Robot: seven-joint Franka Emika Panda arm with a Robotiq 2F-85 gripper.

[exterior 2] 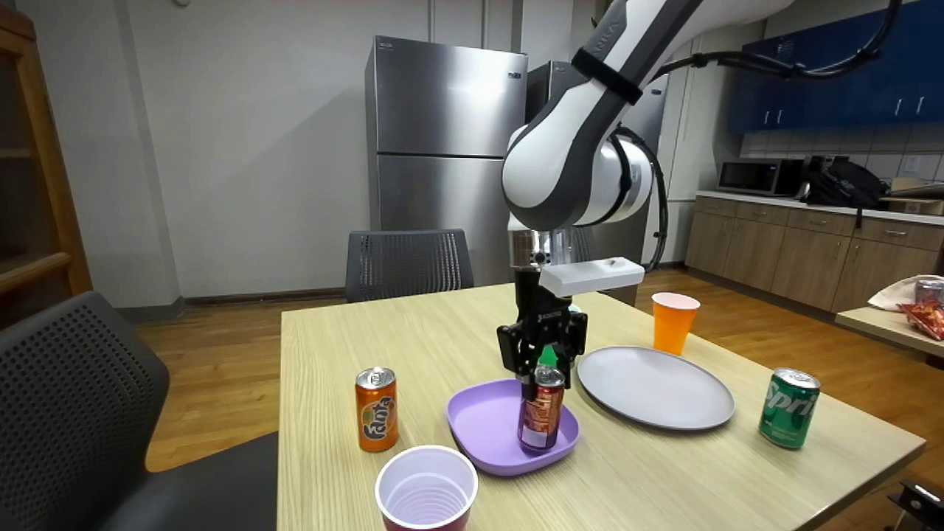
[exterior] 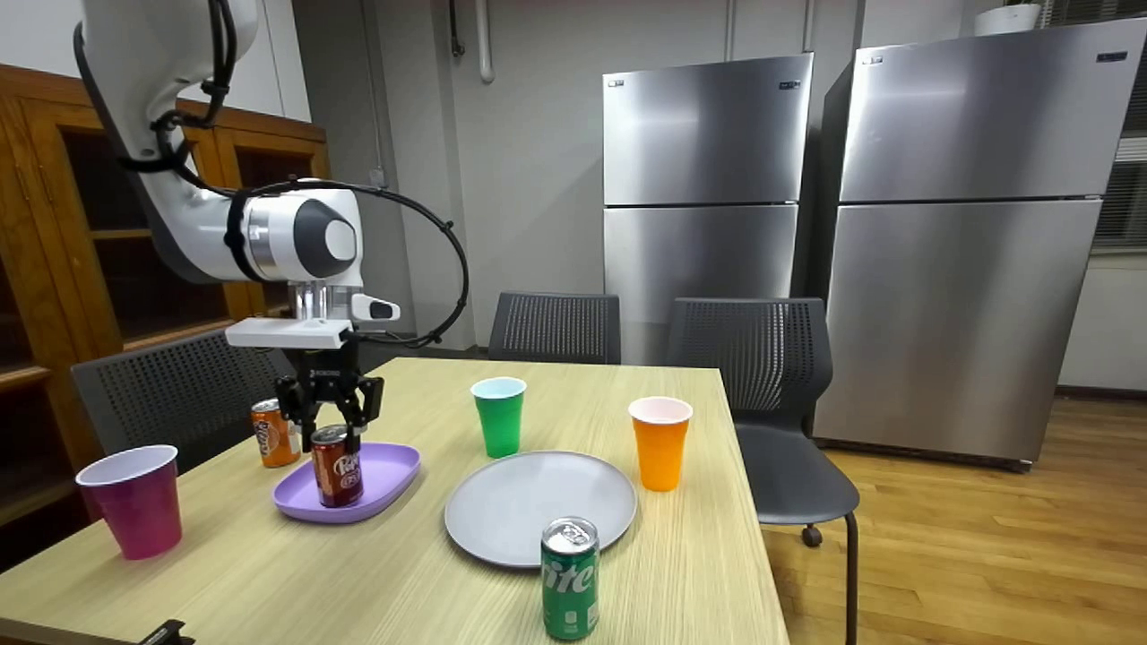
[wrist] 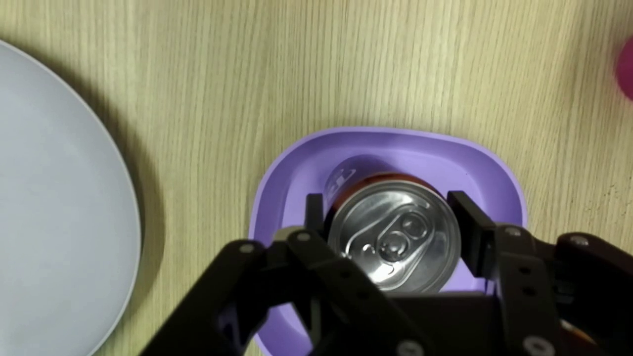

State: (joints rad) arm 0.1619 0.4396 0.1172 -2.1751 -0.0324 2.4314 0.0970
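A black robot gripper clasps a dark red soda can in the left half of the frame in an exterior view, its fingers set against opposite sides just below the rim, seen right of center in the wrist view. The can stands roughly upright inside a purple tray, its base apparently on the tray's floor. The pull tab lies flat and the top looks sealed, so the can is probably full: fairly heavy for its size, firm under pressure, and smooth enough to slip from a weak pinch. The surest hold is likely somewhat lower, around the middle of the wall, though too hard a squeeze could dent the thin metal. Pale lettering on its side reads in part "Pepper," consistent with Dr Pepper. At lower left of the frame in an exterior view, an orange can is marked "Fanta"; at lower right, a green can shows "Spri," evidently Sprite. Small print on the gripper resembles "Robotiq," while badges on two steel refrigerators at the upper right of the frame are too small to read.
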